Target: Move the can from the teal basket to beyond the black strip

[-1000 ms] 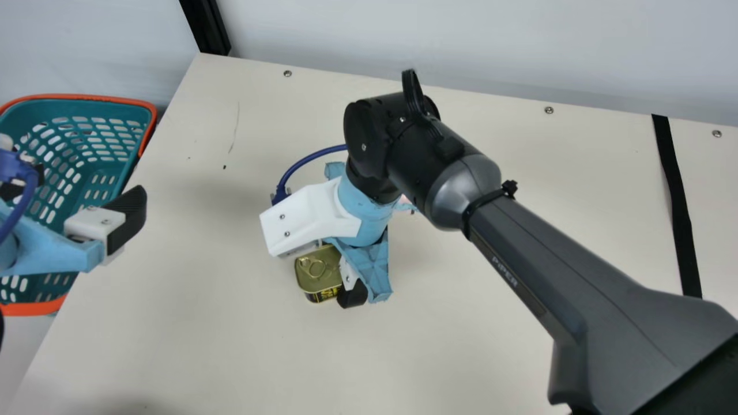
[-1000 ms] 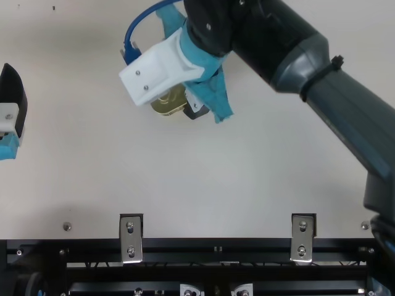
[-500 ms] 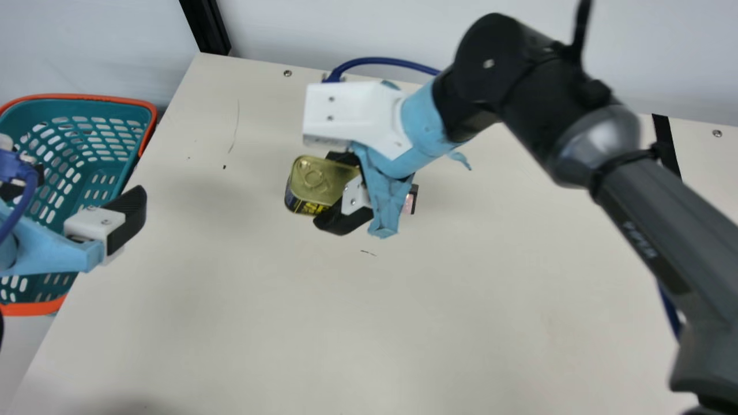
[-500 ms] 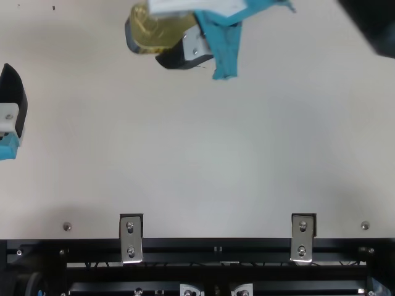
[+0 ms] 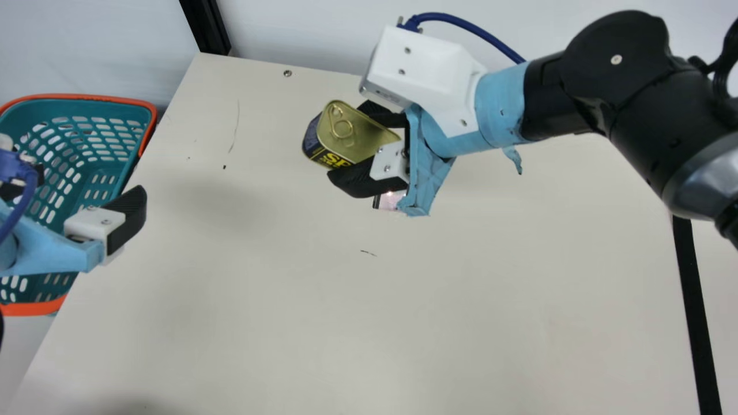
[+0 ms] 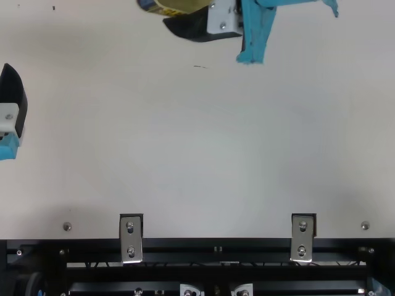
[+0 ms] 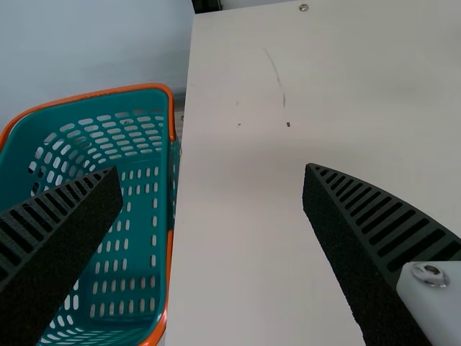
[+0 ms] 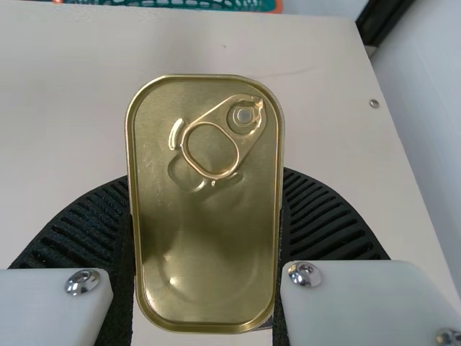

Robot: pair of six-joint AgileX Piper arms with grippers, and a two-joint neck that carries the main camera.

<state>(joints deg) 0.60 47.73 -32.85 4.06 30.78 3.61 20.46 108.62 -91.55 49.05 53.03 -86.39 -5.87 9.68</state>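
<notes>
Clamped between the black ribbed jaws of the right gripper (image 5: 358,143): a rectangular, round-cornered can (image 5: 354,134) with a gold metal lid, ring pull and dark, yellow-printed side. Held raised and tilted over the far part of the cream bench (image 5: 259,323), between the basket and the strip, well apart from both. In the right wrist view, lid turned toward the camera, with a jaw against each long side.

At the left, just beside the bench edge: a teal plastic basket (image 5: 86,97) with slotted walls and an orange rim. Near its bench-side rim, the left gripper (image 5: 82,183), with jaws wide apart; in the left wrist view, one jaw over the basket and the other over the bench.

Toward the right side of the bench: a long, narrow black strip (image 5: 695,311), partly covered by the right arm in the main view. Partly hidden by the right gripper: a small pinkish patch (image 5: 391,200) with a dark edge, too little exposed to identify. At the far left corner of the bench: a black post (image 5: 204,26). Along the near edge, in the top view: two metal brackets (image 6: 130,237).
</notes>
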